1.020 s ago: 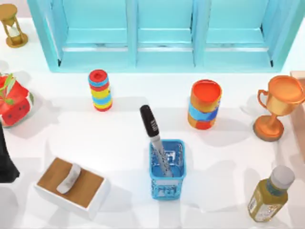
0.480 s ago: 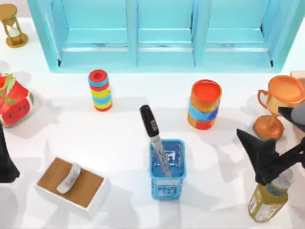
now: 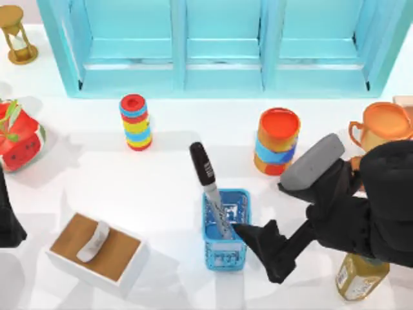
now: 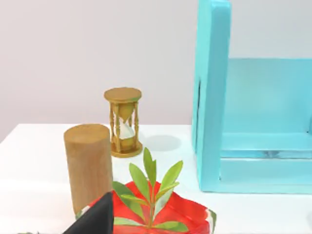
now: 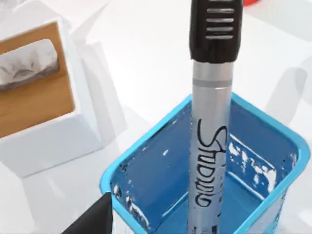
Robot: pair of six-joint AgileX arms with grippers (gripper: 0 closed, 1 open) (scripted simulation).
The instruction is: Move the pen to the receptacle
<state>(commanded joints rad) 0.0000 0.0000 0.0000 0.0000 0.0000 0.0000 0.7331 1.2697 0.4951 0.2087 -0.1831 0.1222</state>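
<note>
Inside blue basket (image 3: pixel 242 248), black-capped silver pen (image 3: pixel 210 187) leaning, right end effector (image 3: pixel 248 234) beside, grip state unclear

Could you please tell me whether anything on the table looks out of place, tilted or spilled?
Nothing looks spilled or damaged. The pen leans in the blue basket, cap up, rather than standing straight. The right gripper is at the basket's rim. The left arm is parked at the table's left edge.
</note>
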